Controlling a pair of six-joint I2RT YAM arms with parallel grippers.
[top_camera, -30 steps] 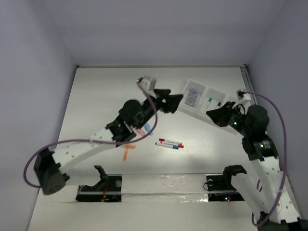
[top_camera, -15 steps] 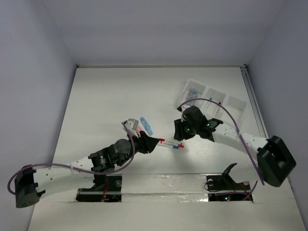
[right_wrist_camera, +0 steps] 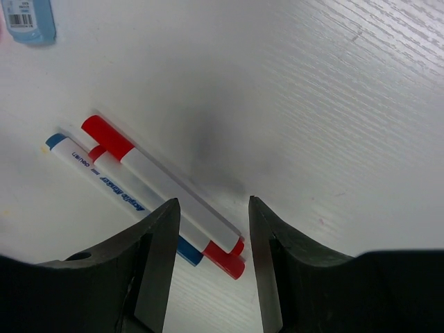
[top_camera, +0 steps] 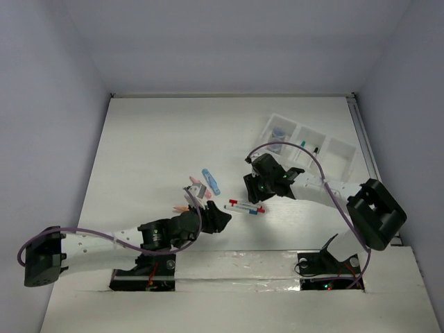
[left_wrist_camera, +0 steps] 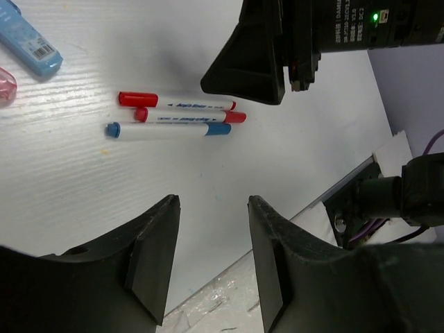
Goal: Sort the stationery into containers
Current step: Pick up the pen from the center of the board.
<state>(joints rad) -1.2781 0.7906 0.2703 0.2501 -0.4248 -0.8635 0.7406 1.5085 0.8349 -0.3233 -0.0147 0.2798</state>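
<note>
Pens (top_camera: 244, 207) lie on open table (top_camera: 152, 139) between left end effector (top_camera: 219, 216) and right end effector (top_camera: 252, 195), both released.

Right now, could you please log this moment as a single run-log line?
left fingers: open, empty | right fingers: open, empty | three pens: side by side on table, outside tray

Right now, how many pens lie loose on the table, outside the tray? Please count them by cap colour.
Red-cap pens: 2
Blue-cap pen: 1
Total: 3
</note>
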